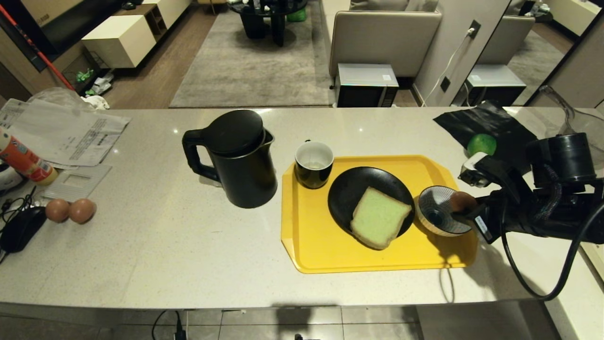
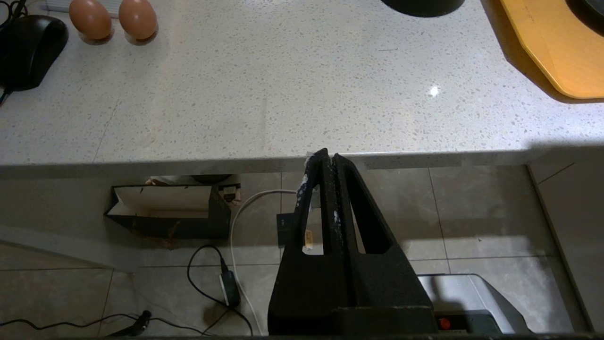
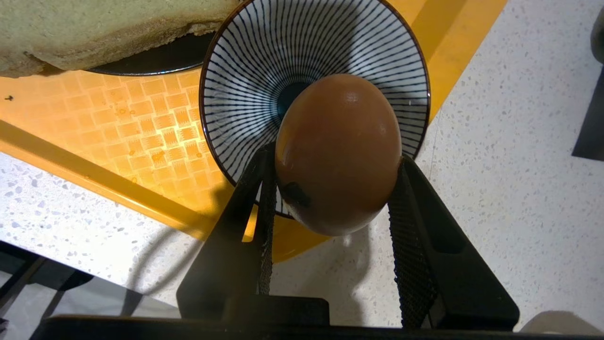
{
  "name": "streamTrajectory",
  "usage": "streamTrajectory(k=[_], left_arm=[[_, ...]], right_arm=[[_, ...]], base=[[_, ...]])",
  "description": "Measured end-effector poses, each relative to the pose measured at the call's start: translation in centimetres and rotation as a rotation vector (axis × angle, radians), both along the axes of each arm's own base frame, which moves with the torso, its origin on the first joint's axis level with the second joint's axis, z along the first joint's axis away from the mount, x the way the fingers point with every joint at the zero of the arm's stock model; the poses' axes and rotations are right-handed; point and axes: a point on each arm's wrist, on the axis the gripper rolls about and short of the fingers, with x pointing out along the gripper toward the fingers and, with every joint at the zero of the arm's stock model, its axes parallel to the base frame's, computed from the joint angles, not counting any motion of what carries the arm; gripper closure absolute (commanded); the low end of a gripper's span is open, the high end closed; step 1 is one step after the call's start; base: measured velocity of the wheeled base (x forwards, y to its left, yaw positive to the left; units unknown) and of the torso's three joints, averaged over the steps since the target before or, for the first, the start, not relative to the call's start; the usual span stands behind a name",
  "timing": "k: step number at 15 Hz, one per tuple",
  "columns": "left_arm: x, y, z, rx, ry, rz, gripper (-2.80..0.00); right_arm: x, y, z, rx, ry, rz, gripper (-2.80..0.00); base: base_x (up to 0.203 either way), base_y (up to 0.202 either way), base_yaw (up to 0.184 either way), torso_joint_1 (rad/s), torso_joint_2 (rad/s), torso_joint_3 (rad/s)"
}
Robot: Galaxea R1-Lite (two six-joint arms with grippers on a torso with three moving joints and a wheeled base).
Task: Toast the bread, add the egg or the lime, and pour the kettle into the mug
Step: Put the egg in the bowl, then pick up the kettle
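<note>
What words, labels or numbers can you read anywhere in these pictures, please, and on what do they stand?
None can be read.
Papers: printed lines, too small.
Orange bottle: label blurred.
Right gripper: white tag, too small.
Egg: a dark spot, no writing.

head: high, facing forward and down over the counter, yellow tray (image 1: 377,255) right of centre | left wrist: above the counter edge, tray corner (image 2: 557,52) far off | right wrist: close above the tray's striped bowl (image 3: 311,80) | shared: the tray
</note>
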Motion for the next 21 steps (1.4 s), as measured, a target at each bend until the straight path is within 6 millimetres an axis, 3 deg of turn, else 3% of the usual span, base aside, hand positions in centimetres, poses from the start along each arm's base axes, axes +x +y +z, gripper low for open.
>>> streamTrajectory(k=[6,13,17,21], left_arm=[[0.0,0.0,0.0,0.000,0.000,0.000,0.00],[0.0,0.0,0.0,0.000,0.000,0.000,0.00],[0.0,0.0,0.0,0.001,0.000,0.000,0.00],[0.0,0.0,0.0,0.000,0.000,0.000,0.00]], right_arm=[[2.1,0.9,-1.3,-0.042,-0.068,-0.007,0.00],[2.9,1.1,-2.4,-0.067,-0.042,-0.021,0.00],[2.6,1.0,-1.7,-0.051,-0.075,-0.024,0.00],[1.1,0.7,1.0,0.011,-0.162,-0.054,0.00]], base=[[0.000,0.000,0.000,0.000,0.00,0.000],[0.000,0.000,0.000,0.000,0.00,0.000],[0.000,0.000,0.000,0.000,0.00,0.000],[0.000,0.000,0.000,0.000,0.00,0.000]])
